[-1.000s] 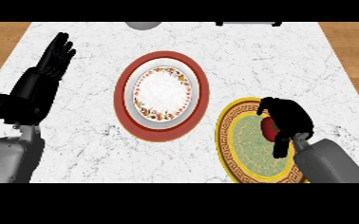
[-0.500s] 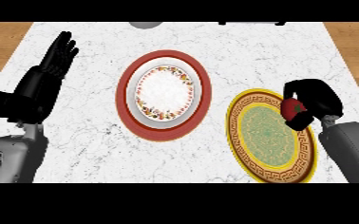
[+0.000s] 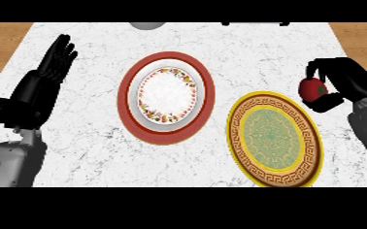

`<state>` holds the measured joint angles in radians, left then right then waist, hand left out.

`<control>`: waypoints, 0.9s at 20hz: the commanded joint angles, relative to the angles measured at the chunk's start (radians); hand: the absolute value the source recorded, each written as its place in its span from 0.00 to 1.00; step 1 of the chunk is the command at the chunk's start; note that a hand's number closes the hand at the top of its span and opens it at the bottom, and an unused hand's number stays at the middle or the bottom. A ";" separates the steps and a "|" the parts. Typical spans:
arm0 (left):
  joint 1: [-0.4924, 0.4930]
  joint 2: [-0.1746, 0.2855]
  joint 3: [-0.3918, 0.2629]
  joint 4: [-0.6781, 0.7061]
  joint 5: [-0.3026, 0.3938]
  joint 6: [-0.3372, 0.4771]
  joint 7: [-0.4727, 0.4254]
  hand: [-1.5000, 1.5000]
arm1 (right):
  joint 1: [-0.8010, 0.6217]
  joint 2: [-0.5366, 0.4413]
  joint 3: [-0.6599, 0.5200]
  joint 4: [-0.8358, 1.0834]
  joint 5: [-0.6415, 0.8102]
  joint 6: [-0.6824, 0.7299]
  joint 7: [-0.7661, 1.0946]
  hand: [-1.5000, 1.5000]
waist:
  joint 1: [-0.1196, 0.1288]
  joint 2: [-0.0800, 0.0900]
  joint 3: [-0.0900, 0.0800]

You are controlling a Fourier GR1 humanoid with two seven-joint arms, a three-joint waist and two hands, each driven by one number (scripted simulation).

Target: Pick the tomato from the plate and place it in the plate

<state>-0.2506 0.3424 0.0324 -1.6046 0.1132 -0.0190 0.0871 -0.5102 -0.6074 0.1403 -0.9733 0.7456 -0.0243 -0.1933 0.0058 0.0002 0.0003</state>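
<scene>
Landmark: red plate (image 3: 166,56), roughly mid-counter, with a white flowered plate (image 3: 168,94) sitting inside it. Nothing else on either.

My right hand (image 3: 341,82) is far right of the red plate, close to the view's right edge. Its fingers and thumb are curled round the tomato (image 3: 313,90), grasping it; the red skin shows between them on the side facing the red plate. The tomato is up in my hand, not resting on any plate. I can't tell how high above the marble counter (image 3: 93,150) it is.

The yellow plate (image 3: 275,136), with a green centre and a patterned gold rim, lies right of the red plate and a bit nearer to me. The two rims are just beside each other with a thin gap. The tomato is past this plate's far-right rim, further from the red plate and not over the green centre.

My left hand (image 3: 49,75) is well left of the red plate, near the counter's left edge, fingers straight and pointing up, released, resting, holding nothing.

A grey round thing (image 3: 147,25) sits behind the red plate, cut off at the counter's far edge.
</scene>
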 commanded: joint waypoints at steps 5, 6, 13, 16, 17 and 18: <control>0.020 0.000 0.019 0.007 -0.010 -0.001 -0.014 0.50 | -0.015 0.070 -0.064 -0.263 -0.223 0.153 -0.095 1.00 | -0.020 -0.009 -0.002; -0.009 0.013 0.031 0.018 -0.001 -0.007 0.006 0.50 | 0.008 0.098 -0.072 -0.274 -0.258 0.148 -0.126 1.00 | -0.022 -0.007 -0.001; 0.000 -0.040 -0.019 -0.035 -0.051 0.023 0.039 0.50 | -0.039 0.178 -0.034 -0.514 -0.318 0.295 0.086 1.00 | -0.008 -0.004 -0.001; -0.001 -0.003 0.039 -0.010 -0.010 -0.029 0.022 0.50 | -0.102 0.262 0.023 -0.499 -0.260 0.281 0.173 1.00 | 0.000 -0.001 -0.001; 0.044 -0.042 0.015 -0.029 -0.029 -0.016 -0.009 0.50 | -0.093 0.267 0.003 -0.533 -0.265 0.280 0.178 1.00 | -0.002 -0.002 -0.001; -0.043 -0.008 0.045 0.012 -0.003 -0.030 0.034 0.50 | -0.070 0.336 0.075 -0.597 -0.245 0.269 0.265 1.00 | -0.008 -0.003 -0.001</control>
<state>-0.2572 0.3254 0.0560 -1.6142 0.0964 -0.0320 0.1103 -0.5645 -0.3690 0.1458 -1.4763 0.4785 0.2322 -0.0614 -0.0011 -0.0028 -0.0006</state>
